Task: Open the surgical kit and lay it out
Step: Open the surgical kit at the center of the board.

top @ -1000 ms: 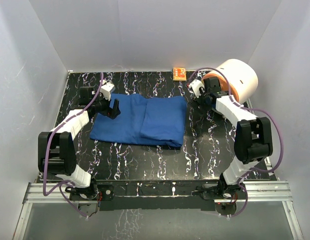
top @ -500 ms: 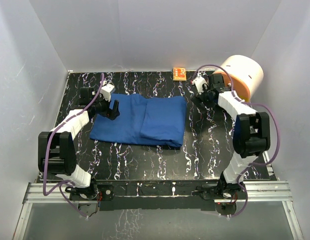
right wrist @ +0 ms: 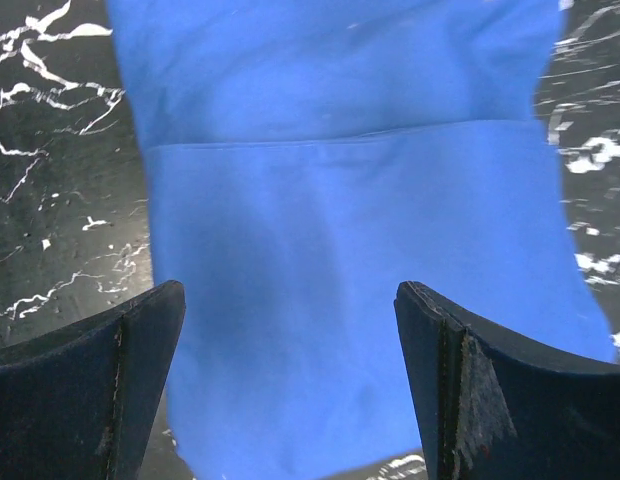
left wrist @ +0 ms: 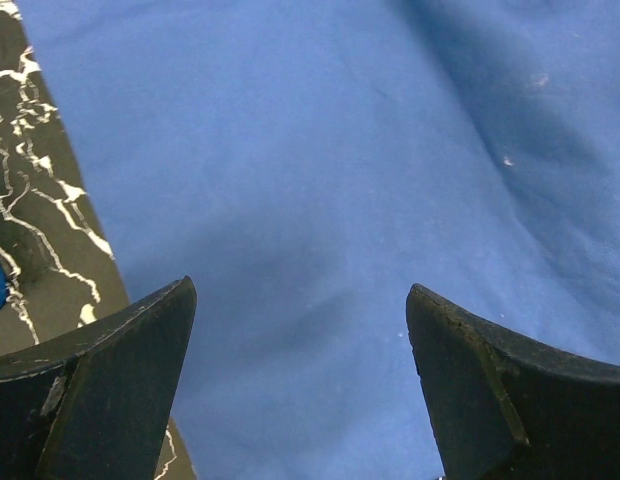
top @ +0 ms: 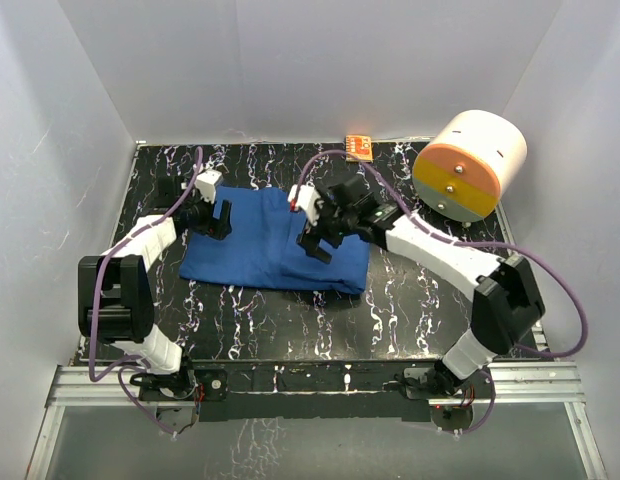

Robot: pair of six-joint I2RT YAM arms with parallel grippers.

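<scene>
Now your right gripper (top: pixel 317 246) hangs wide and empty above the right flap of the folded surgical kit (top: pixel 252 255), lying left-to-right on the table (top: pixel 420 300); your left gripper (top: pixel 223 219), equally wide and empty, sits over its far-left corner.

Matt blue cloth wrap (top: pixel 277 245); glossy black marbled table (top: pixel 410 290).
</scene>
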